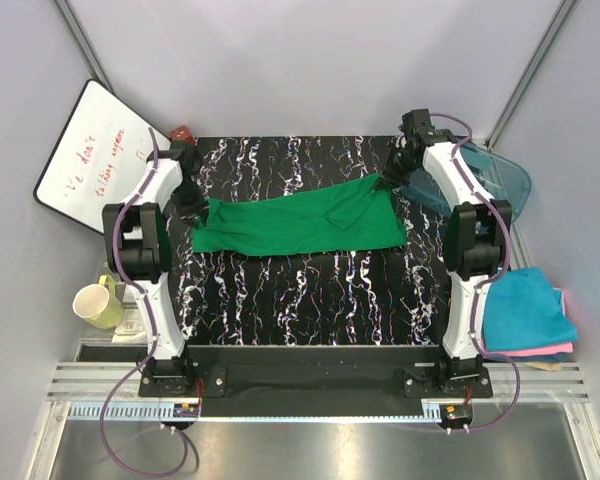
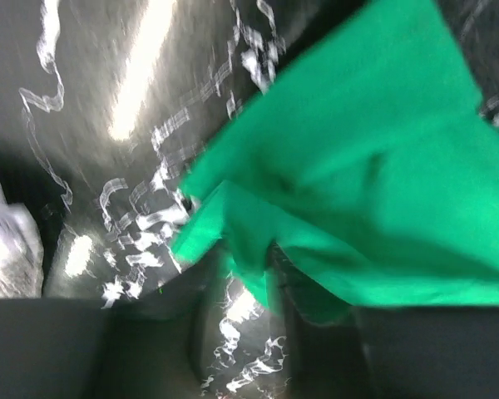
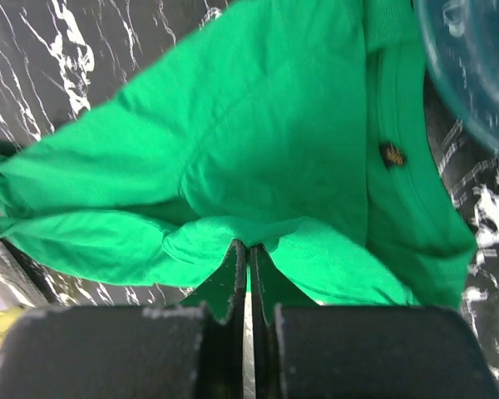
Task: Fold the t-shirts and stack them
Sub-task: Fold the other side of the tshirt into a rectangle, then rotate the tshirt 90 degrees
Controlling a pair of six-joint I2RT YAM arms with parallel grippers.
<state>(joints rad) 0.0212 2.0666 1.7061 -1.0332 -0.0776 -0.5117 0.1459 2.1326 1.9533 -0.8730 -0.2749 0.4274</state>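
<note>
- Top view: green t-shirt (image 1: 300,225) spread long across the marbled table (image 1: 310,290), left of the clear teal tub (image 1: 500,185), with one end just beside that tub. Left gripper (image 1: 193,215) at the shirt end far from the tub, right gripper (image 1: 388,183) at the end next to the tub. Folded stack (image 1: 525,310), teal-blue over pink, nearer the arm bases than the tub.
- Same view, for handling: by the look, light, limp cloth with some grip to it. Likely to sag and bunch wherever unsupported, and nothing to break. Best taken at a hem, a corner or a fold edge, both ends at once, to keep the fold straight.
- Left wrist view: badly blurred. Fingers (image 2: 324,357) a little apart, marbled surface showing in the gap. Slack green hem corner hanging between them, apparently not pinched, though hard to be sure.
- Right wrist view: fingers (image 3: 229,283) pressed together, clamped on a small gather of green cloth. Collar and label (image 3: 391,155) lying toward the tub's rim.
</note>
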